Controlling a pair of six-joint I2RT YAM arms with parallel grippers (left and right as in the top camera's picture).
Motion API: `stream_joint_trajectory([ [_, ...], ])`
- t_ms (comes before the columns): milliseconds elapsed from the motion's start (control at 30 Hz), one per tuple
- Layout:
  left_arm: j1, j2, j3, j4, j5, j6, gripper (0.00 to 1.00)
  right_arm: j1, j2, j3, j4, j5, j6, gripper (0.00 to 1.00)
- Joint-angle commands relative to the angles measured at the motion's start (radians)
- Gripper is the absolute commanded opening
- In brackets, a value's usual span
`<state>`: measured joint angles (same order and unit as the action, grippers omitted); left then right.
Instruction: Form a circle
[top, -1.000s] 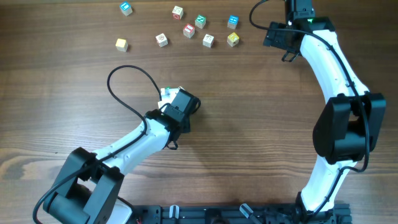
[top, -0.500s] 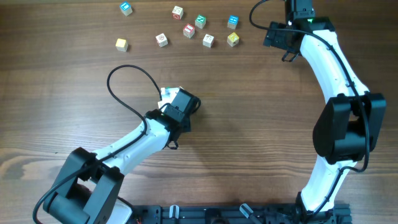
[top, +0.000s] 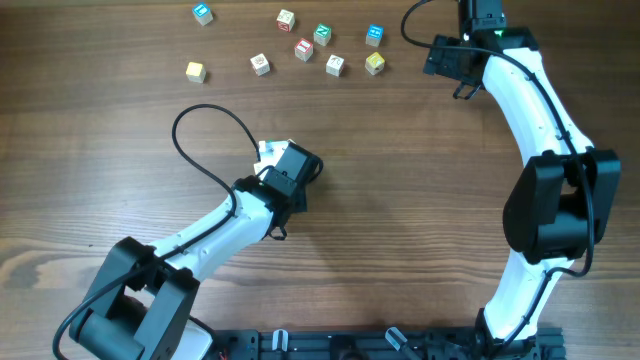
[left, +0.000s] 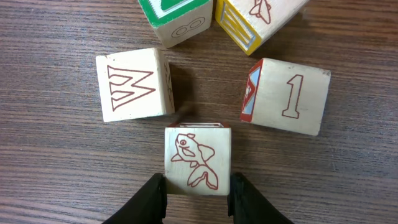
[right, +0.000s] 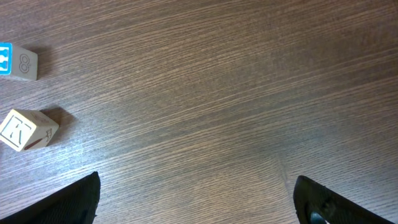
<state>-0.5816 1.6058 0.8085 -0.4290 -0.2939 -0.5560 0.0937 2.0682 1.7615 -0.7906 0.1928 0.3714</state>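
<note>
At lower centre of the left wrist view, your left gripper (left: 198, 194) clamps the fish cube (left: 198, 160), the bottom piece of the circle (left: 134, 84); your right gripper (right: 196, 186) stands wide apart.

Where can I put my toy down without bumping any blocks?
Free: the wide bare wood between the left arm and right arm. Crowded: the scattered cubes along the far edge, and the ring at the left gripper, which grips the fish cube.

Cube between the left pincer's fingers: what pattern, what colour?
The cube shows a red-outlined fish on pale wood, clearest in left wrist view.
</note>
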Motion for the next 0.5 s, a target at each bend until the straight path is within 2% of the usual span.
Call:
stream_joint_trajectory([
  [0, -0.001, 0.013, -0.010, -0.001, -0.002, 0.002, 0.33, 0.001, -0.010, 0.014, 0.002, 0.020, -0.005, 1.00],
  [67, -0.001, 0.013, -0.010, -0.004, 0.018, 0.026, 0.33, 0.001, -0.010, 0.015, 0.002, 0.020, -0.005, 1.00],
  [133, -0.001, 0.013, -0.010, -0.008, 0.081, 0.089, 0.37, 0.001, -0.010, 0.015, 0.002, 0.020, -0.005, 1.00],
  [467, -0.001, 0.013, -0.010, -0.008, 0.034, 0.107, 0.38, 0.001, -0.010, 0.015, 0.002, 0.020, -0.005, 1.00],
])
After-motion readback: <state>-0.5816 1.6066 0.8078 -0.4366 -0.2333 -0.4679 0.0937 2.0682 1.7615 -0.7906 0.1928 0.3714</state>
